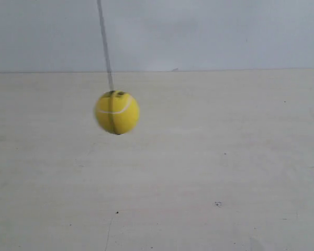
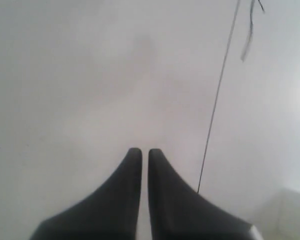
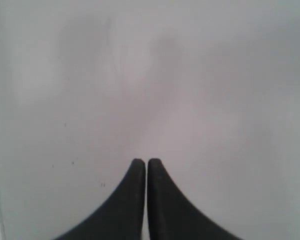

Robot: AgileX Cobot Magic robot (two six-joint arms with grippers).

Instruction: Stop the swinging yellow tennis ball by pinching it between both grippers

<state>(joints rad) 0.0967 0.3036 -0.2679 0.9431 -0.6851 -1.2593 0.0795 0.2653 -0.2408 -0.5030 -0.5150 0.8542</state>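
The yellow tennis ball (image 1: pixel 117 112) hangs in mid-air on a thin dark string (image 1: pixel 105 44) in the exterior view, left of centre, slightly blurred, with its white seam showing. No gripper shows in that view. In the left wrist view my left gripper (image 2: pixel 141 151) is shut, its black pointed jaws nearly touching, nothing between them; a thin dark string (image 2: pixel 216 102) runs past beside it. In the right wrist view my right gripper (image 3: pixel 146 162) is shut too, over a bare pale surface. The ball is out of both wrist views.
A pale table top (image 1: pixel 209 172) with small dark specks stretches below the ball, meeting a light wall (image 1: pixel 199 31) at the back. A loose dark cord (image 2: pixel 250 30) dangles near the string in the left wrist view.
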